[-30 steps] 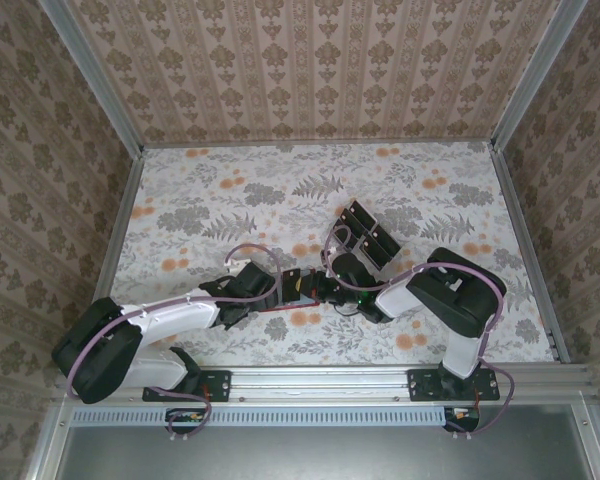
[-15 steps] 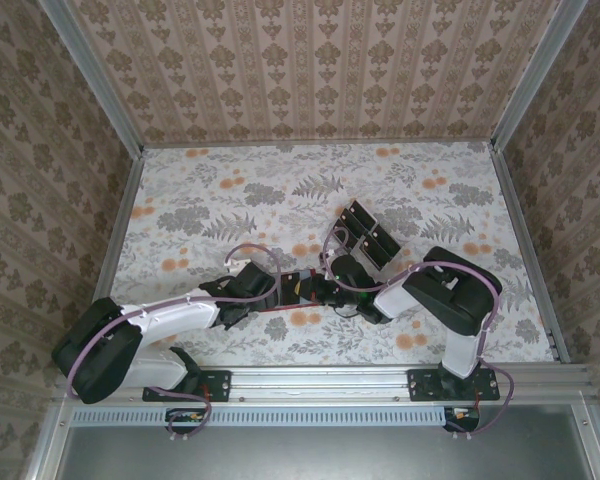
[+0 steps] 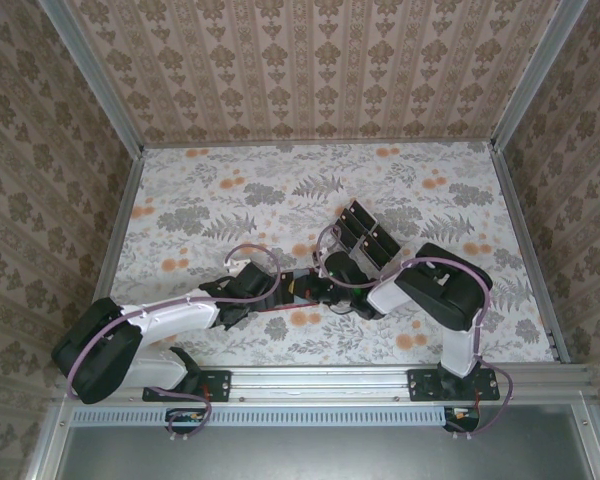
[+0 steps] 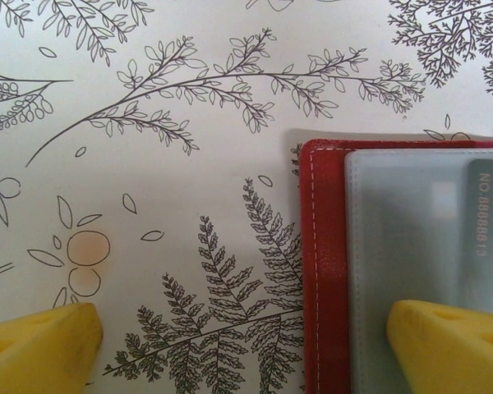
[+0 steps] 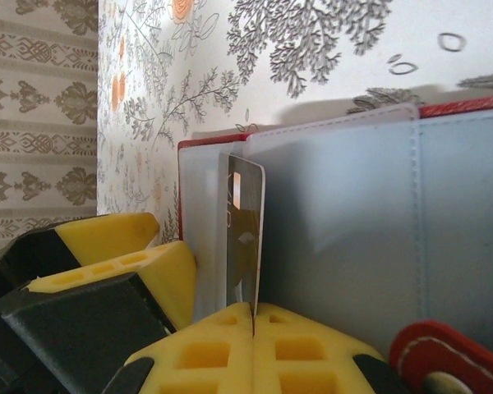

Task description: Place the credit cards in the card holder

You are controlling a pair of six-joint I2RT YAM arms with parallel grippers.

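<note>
Right gripper [image 5: 253,324] is clamped on one credit card [image 5: 245,234], held on edge between the clear sleeves [image 5: 337,222] of the open red card holder [image 5: 464,107] straight ahead. This hand has edged closer to the holder in the last second, so insertion looks underway. Left gripper [image 4: 245,336] stands wide apart, one fingertip [image 4: 448,341] over the holder. More cards [image 3: 370,236] sit just beside the right wrist.

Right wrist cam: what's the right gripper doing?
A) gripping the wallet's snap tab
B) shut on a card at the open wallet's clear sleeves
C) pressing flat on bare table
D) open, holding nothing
B: the right gripper has its yellow fingers closed on a credit card, seen edge-on against the clear sleeves of the open card holder.
</note>
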